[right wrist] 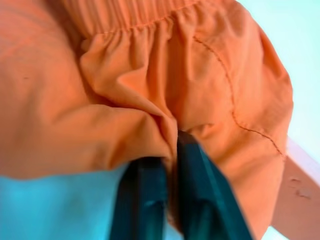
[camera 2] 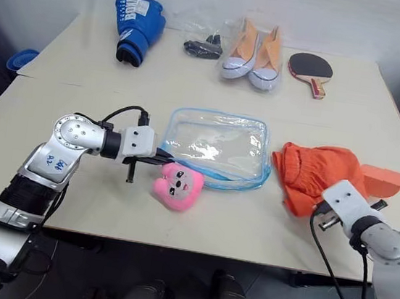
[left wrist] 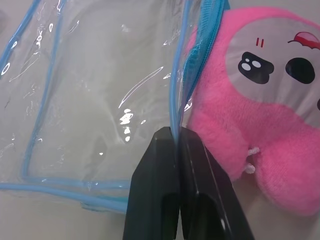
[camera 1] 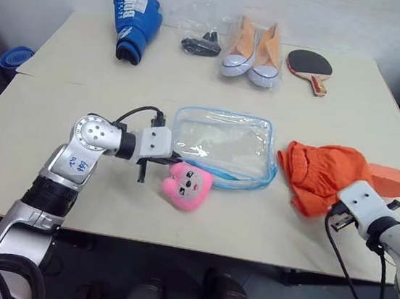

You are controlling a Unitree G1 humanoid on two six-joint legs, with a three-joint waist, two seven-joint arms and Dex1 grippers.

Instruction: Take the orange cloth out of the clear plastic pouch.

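Both pincers pinching: left pincer (left wrist: 176, 137) on clear plastic pouch (camera 1: 219, 143), right pincer (right wrist: 170, 145) on orange cloth (camera 1: 321, 172), already out; next, release

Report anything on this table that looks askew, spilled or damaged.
Nothing looks damaged or spilled. The crumpled orange cloth lies in a heap on the beige table, beside the flat clear plastic pouch with blue trim, partly covering a rigid orange block.

The orange cloth (camera 1: 322, 175) lies crumpled on the desk (camera 1: 65, 115), just right of the clear plastic pouch (camera 1: 222, 145). The pouch lies flat and empty, its pink plush charm (camera 1: 187, 185) at the near left corner.
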